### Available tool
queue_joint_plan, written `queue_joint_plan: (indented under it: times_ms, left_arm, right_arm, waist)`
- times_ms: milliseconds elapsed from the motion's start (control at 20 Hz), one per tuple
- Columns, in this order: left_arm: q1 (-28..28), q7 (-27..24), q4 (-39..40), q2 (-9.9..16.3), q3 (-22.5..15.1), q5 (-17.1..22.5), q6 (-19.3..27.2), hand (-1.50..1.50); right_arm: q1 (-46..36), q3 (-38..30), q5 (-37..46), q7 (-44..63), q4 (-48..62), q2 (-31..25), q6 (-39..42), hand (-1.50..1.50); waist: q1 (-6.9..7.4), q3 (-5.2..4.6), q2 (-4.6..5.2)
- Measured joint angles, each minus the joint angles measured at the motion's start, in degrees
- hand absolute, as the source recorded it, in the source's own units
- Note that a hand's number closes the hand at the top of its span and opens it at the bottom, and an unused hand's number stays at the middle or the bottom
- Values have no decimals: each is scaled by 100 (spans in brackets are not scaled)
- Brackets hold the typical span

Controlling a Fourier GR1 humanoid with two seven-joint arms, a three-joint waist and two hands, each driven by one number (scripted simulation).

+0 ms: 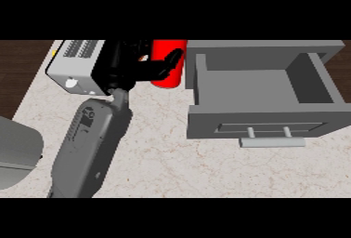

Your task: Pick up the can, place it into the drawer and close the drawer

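Light is falling evenly across the scene, moderately bright, no glare showing anywhere. The marble counter [171, 158] is reading pale and uniformly lit. The forearm's own right side is looking darker, running along its length, so light is arriving from the left and above. The drawer [264, 90] is showing shading inside: its right inner wall is appearing darkest, the floor mid-grey. The handle [272, 142] is casting no visible shadow on the drawer front. The hand [133, 65] is rendering nearly pure black, detail lost. Red can [168, 62] is looking flat and saturated. No bending at the edges is showing.
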Motion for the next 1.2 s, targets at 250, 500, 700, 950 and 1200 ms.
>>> queue_joint_plan:
  times_ms: [250, 500, 700, 950, 1200]
  left_arm:
    - [-786, 103, 508, -1, -117, 87, 403, 150]
    - [-1467, 67, 1093, -1, -242, 274, 702, 150]
    - [-1956, -96, 1669, -1, -410, 490, 950, 150]
    - [-2414, -418, 2299, -1, -735, 932, 1195, 150]
    - [-2923, -530, 2779, -1, -989, 1404, 1412, 150]
  right_arm:
    - [-22, -10, -123, 151, -72, -15, -21, -150]
    - [-166, 130, 97, 145, -90, 83, -69, -150]
    - [-276, 48, 57, 129, 22, 7, -81, -150]
    - [-215, 206, 167, 58, -24, 83, -53, -150]
    - [-331, 203, 237, 38, 76, 13, -106, -150]
  waist:
    - [-24, 1, 5]
    - [-43, 0, 12]
    - [-73, 2, 17]
    - [-120, 4, 25]
    - [-135, 4, 28]
